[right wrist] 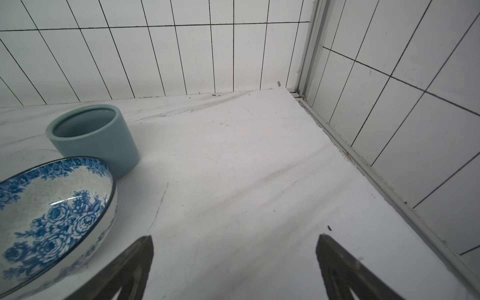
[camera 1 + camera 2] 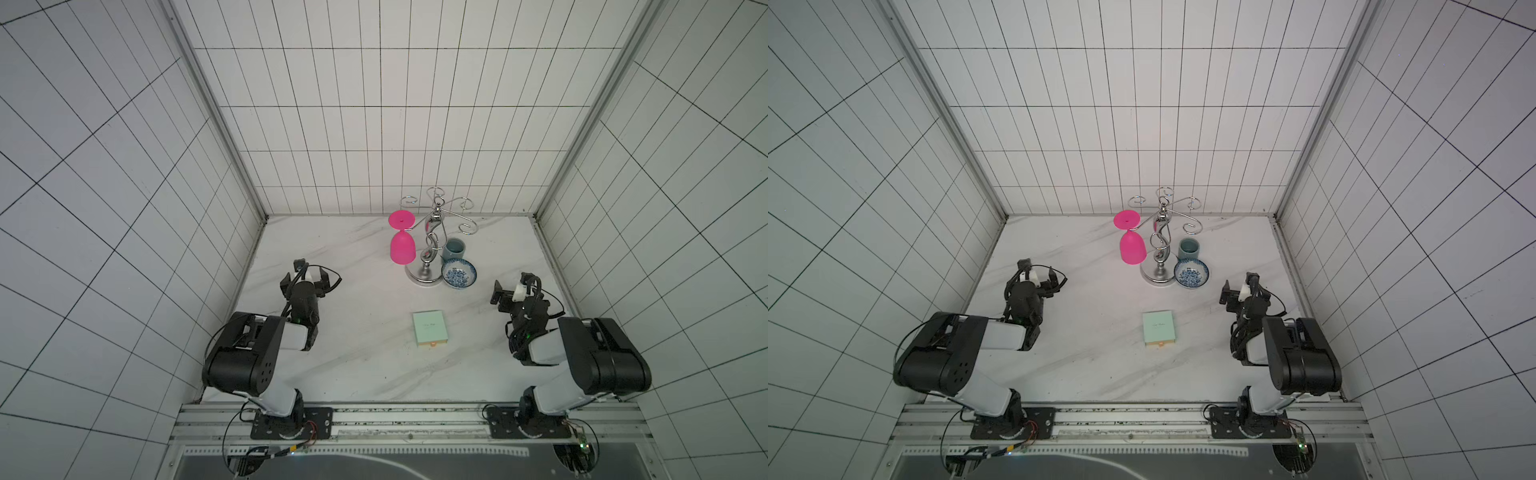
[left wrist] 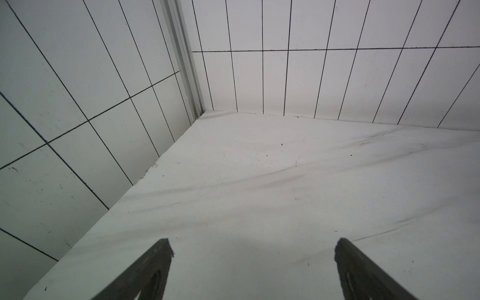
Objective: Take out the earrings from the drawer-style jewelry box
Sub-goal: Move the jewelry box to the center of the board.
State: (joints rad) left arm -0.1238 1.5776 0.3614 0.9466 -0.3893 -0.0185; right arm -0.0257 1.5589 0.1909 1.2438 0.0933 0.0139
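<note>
While both my pincers, left (image 3: 253,246) and right (image 1: 235,242), hang spread wide and empty, the drawer-style jewelry box (image 2: 430,328) lies between them, nearer the right, drawer looks pushed in, earrings hidden inside. Risks: the pull tab (image 2: 433,344) is tiny, easy to miss; unbraced, the light box likely slides; a jerky pull could scatter the earrings

White tiled walls (image 2: 374,124), dark grout, enclose three sides. Aluminium corner posts (image 2: 215,112) rise at upper left and upper right in both top views. Marble-pattern tabletop (image 2: 353,353): grey-veined, lightly scuffed. Aluminium rail (image 2: 415,415) along lower edge. Lighting even.
</note>
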